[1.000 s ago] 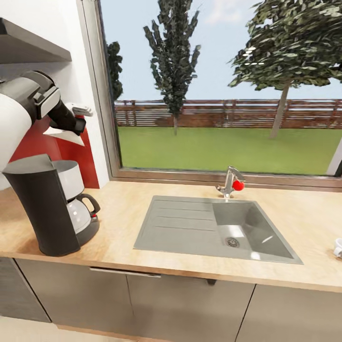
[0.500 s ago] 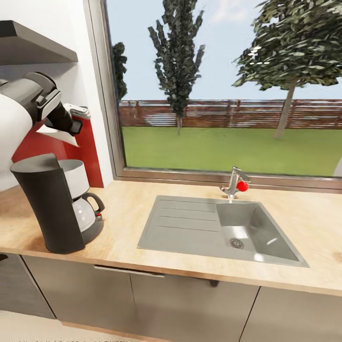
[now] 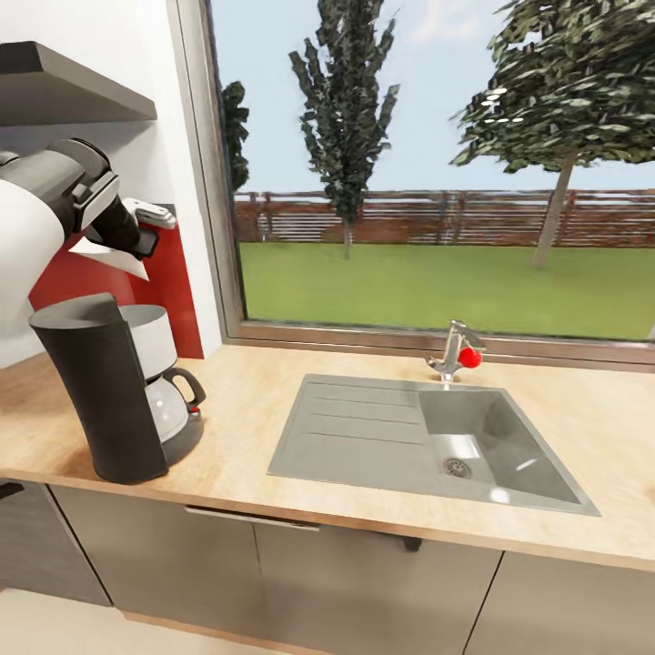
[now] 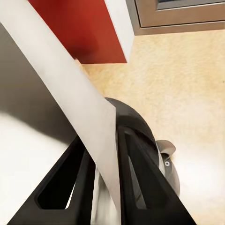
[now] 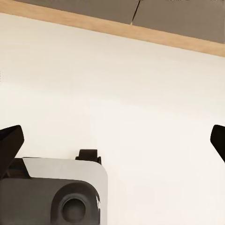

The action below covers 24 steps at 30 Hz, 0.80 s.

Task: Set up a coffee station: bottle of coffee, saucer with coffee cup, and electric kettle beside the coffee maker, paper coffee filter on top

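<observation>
Overhead, left pincer point(image 3: 136, 238) clamped on paper coffee filter point(image 3: 109, 257) above coffee maker point(image 3: 114, 396), right pincer point(image 5: 112, 143) spread open, no legible writing.

The coffee maker point(image 3: 118, 391) stood on the kitchen countertop point(image 3: 246, 409) at its left end, near the front edge, before a wall panel point(image 3: 173, 291). Above and just behind it hung the left gripper point(image 3: 136, 238), with a paper coffee filter point(image 3: 109, 255) pinched between its fingers point(image 4: 101, 187). A shelf point(image 3: 64, 91) ran higher on the wall. To the right, well apart from the machine, a sink point(image 3: 428, 441) sat sunk in the worktop, a faucet point(image 3: 452, 350) behind it, under the window point(image 3: 437, 173). Cabinet fronts point(image 3: 364, 582) lay below the counter edge
</observation>
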Available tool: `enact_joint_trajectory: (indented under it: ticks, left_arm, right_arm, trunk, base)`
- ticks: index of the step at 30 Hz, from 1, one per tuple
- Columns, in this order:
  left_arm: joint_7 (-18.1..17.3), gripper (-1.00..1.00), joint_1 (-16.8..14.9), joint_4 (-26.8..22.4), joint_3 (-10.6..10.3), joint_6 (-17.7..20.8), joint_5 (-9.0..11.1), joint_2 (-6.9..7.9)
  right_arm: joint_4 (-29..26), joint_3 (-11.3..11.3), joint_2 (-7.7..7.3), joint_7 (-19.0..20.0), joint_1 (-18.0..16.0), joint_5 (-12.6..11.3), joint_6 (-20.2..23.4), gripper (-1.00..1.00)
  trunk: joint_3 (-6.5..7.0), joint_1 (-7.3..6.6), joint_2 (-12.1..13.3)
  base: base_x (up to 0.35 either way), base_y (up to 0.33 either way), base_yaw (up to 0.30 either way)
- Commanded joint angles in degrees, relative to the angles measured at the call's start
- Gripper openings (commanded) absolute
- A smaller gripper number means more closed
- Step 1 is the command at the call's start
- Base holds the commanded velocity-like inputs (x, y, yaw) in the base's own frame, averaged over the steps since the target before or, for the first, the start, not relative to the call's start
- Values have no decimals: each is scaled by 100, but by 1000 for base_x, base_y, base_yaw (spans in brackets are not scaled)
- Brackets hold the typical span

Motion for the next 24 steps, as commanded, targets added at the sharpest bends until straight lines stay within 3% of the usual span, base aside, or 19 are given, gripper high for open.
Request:
enact_joint_trajectory:
  ticks: [1, 7, 11, 17, 24]
  left_arm:
    - [-65, -100, -3, -11, -7, 14, -66, 2]
    - [-65, -100, 65, -14, -17, 0, -67, -13]
    - [-62, -100, 83, -12, -16, -5, -67, -104]
    - [-57, -100, 226, -19, -16, -23, -74, -391]
    - [-48, -100, 242, -19, -7, -34, -80, -423]
  right_arm:
    - [5, 9, -1, -2, -4, 6, -18, 100]
    - [5, 9, -1, -2, -4, 6, -18, 100]
    - [5, 9, -1, -2, -4, 6, -18, 100]
    - [5, 9, -1, -2, -4, 6, -18, 100]
    - [5, 9, -1, -2, -4, 8, -18, 100]
  trunk:
    - [-8, 1, -5]
    - [-8, 1, -5]
    - [-8, 1, -5]
    - [-8, 1, -5]
    - [-8, 1, -5]
  base:
    - [0, 0, 44]
    - [0, 0, 16]
    - [0, 0, 2]
    - [0, 0, 0]
    - [0, 0, 0]
